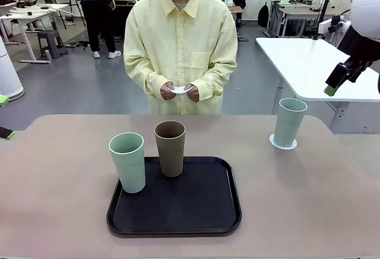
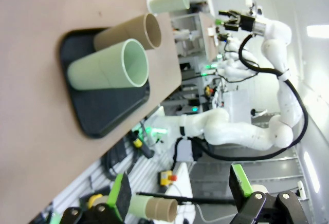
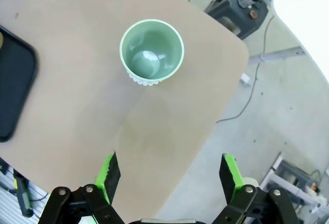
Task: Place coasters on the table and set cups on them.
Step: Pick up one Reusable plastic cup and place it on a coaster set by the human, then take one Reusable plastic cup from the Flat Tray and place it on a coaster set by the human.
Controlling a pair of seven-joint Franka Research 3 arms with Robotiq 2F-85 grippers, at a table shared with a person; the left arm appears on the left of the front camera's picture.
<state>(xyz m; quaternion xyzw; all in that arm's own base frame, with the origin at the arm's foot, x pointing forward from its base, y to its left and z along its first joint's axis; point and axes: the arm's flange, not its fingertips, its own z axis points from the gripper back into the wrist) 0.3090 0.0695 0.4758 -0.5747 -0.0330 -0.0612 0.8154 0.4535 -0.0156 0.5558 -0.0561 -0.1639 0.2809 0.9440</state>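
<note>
**Surroundings.** A black tray (image 1: 205,214) lies on the table (image 1: 53,182), near centre. A white table (image 1: 309,63) stands beyond the far right corner. A person (image 1: 178,39) stands at the far edge, hands (image 1: 168,91) together at waist height, pinching a held coaster (image 1: 180,89) between them, clear of the table.

**Obstructions.** The tray mint cup (image 1: 127,162) and the brown cup (image 1: 170,148) stand upright on the far left part of the tray, just beside each other. They sit between the left side of the table and the right cup (image 1: 290,122).

**Task items.** The right cup stands upright on the placed coaster (image 1: 284,144), far right on the table, well apart from the tray.

**Counts.** Cups: three (two mint, one brown). Coasters: two. Trays: one.

**Tools.** The left gripper (image 2: 180,190) is off the table's left side, with jaws spread wide and nothing between them. The right gripper (image 3: 168,172) hangs above the table's right part, on the near side of the right cup, with jaws spread wide and empty.
</note>
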